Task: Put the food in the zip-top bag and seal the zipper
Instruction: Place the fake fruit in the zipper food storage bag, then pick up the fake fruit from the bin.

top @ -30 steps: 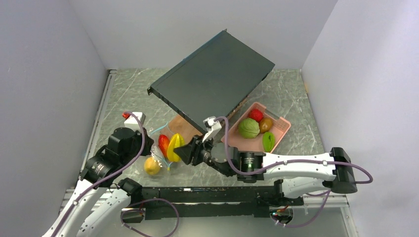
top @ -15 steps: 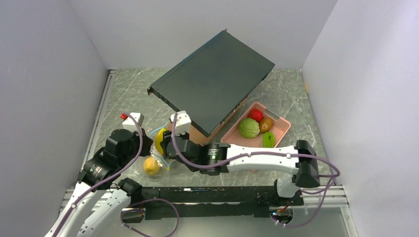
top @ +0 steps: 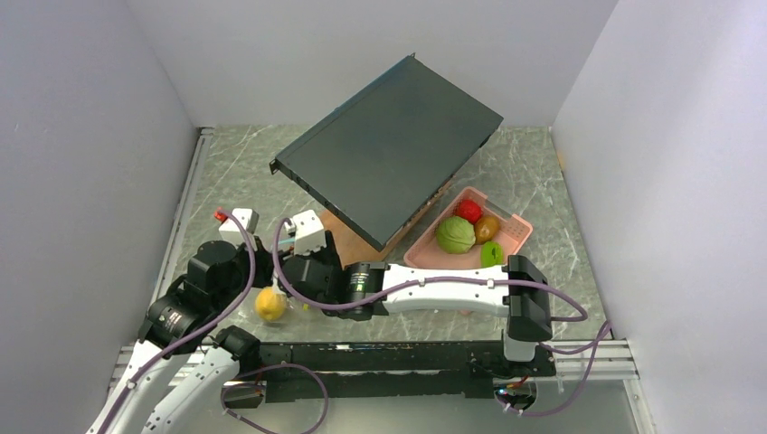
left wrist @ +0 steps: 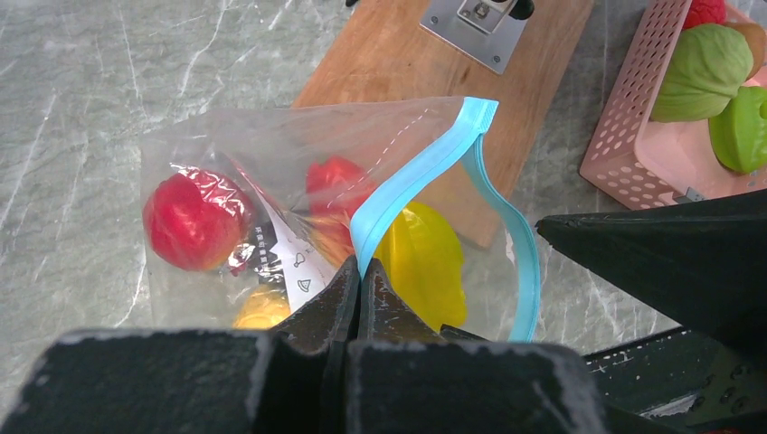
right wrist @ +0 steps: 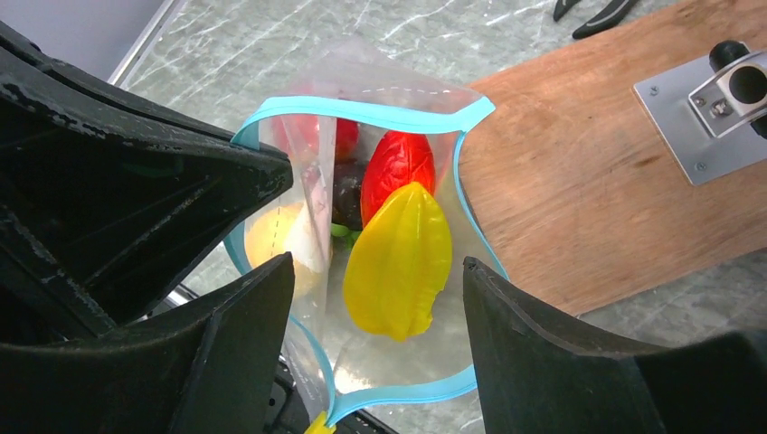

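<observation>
Left wrist: left gripper (left wrist: 360, 271) pinched shut on the zipper (left wrist: 425, 167), limp, slippery-looking zip-top bag (left wrist: 271, 145) sagging ahead; right gripper (right wrist: 375, 265) gapes empty above it. Best hold: that stiffer strip.

The zip-top bag (left wrist: 271, 154) lies at the near left of the table (top: 543, 172), just beside a board (right wrist: 588, 181), with food (left wrist: 194, 221) inside. The left gripper (left wrist: 360, 271) is on its zipper (left wrist: 425, 172). The right gripper (right wrist: 375, 267) is over its mouth. Right of the board, a tray (left wrist: 624, 136) holds more food (left wrist: 701, 72).
</observation>
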`<state>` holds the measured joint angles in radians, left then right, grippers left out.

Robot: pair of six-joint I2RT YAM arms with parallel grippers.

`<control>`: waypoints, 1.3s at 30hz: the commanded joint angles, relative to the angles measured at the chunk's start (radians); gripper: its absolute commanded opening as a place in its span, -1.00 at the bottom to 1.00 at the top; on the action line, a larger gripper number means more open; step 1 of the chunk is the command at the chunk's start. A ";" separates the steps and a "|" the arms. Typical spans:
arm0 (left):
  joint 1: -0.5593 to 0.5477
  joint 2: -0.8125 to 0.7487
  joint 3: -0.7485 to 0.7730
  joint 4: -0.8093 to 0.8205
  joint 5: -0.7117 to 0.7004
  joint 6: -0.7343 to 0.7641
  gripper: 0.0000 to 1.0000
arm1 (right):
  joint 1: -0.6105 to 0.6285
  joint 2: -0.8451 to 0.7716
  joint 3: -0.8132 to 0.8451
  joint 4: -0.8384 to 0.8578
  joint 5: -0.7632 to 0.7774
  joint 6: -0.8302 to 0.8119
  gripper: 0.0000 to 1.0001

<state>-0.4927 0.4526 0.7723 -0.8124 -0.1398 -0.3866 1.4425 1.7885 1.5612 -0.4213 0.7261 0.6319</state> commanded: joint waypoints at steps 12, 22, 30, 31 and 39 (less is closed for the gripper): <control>-0.003 -0.007 -0.001 0.035 -0.030 -0.009 -1.00 | 0.005 -0.496 -0.301 0.290 -0.226 -0.271 0.41; -0.004 0.004 -0.001 0.037 -0.022 -0.006 -1.00 | 0.000 -0.952 -0.757 0.331 -0.013 -0.166 0.53; -0.004 0.015 0.000 0.040 -0.013 0.000 -1.00 | -0.020 -1.153 -0.858 -0.154 0.362 0.310 0.64; -0.004 0.016 0.001 0.040 -0.015 -0.001 -1.00 | -0.021 -1.175 -0.873 -0.192 0.382 0.340 0.64; -0.004 0.015 -0.001 0.037 -0.031 -0.008 -1.00 | -0.060 -1.304 -0.958 -0.346 0.450 0.508 0.63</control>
<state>-0.4927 0.4625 0.7719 -0.8120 -0.1555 -0.3870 1.4071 0.4988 0.6067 -0.6178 1.0824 0.9718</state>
